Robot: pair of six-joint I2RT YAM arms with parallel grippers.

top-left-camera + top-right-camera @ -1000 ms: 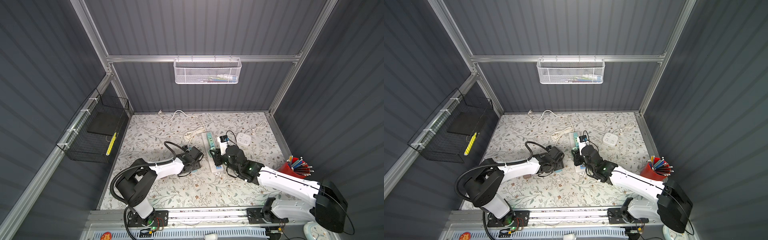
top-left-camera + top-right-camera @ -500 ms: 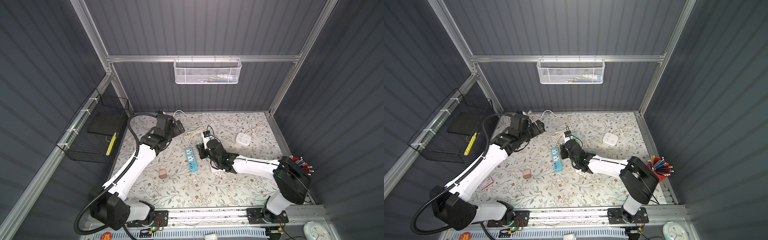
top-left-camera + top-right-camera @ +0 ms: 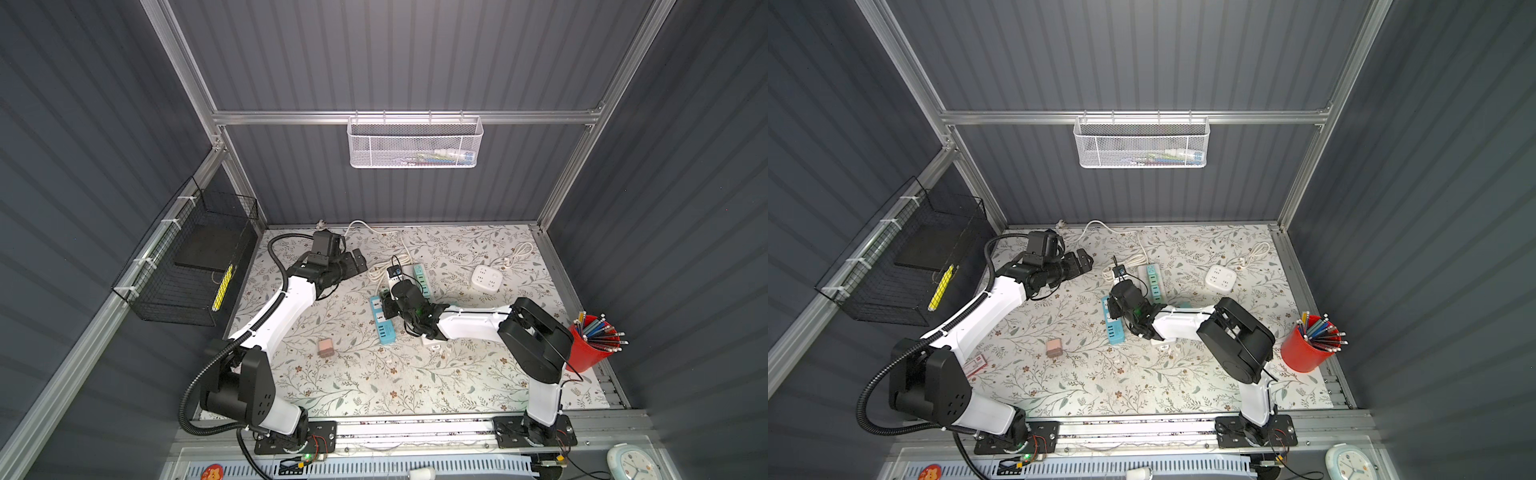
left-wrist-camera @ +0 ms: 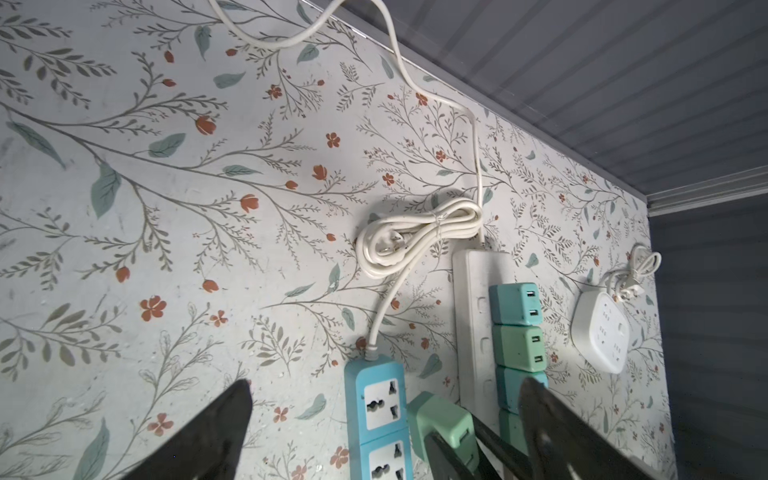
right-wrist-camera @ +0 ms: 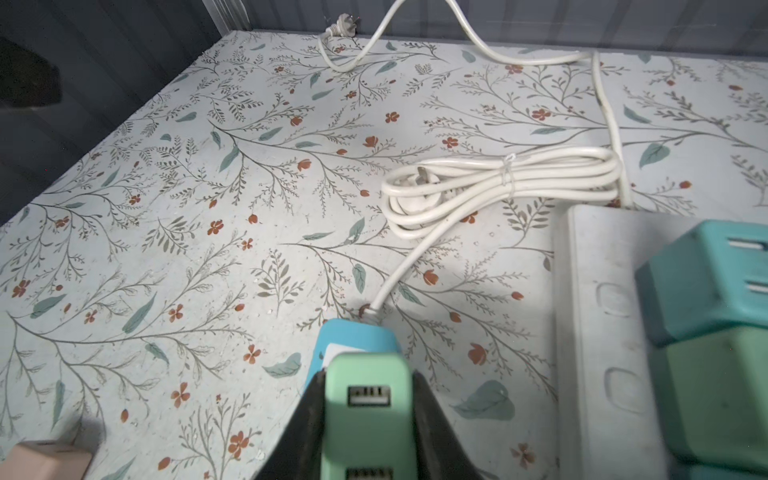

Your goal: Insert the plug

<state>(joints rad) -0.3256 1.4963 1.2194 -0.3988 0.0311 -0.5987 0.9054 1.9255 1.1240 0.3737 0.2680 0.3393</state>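
Green plug point(image 4: 442, 428) is clamped in the right gripper point(image 5: 368, 399) at the blue power strip point(image 4: 376, 407), mid-tabletop. It should square the prongs over a socket, then press straight down. The left gripper point(image 3: 355, 261) hangs with jaws apart near the back-left corner.

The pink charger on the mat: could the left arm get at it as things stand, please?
Probably yes. The left pincer is open and empty, and the pink charger lies alone on the mat on that arm's side, with nothing between them.
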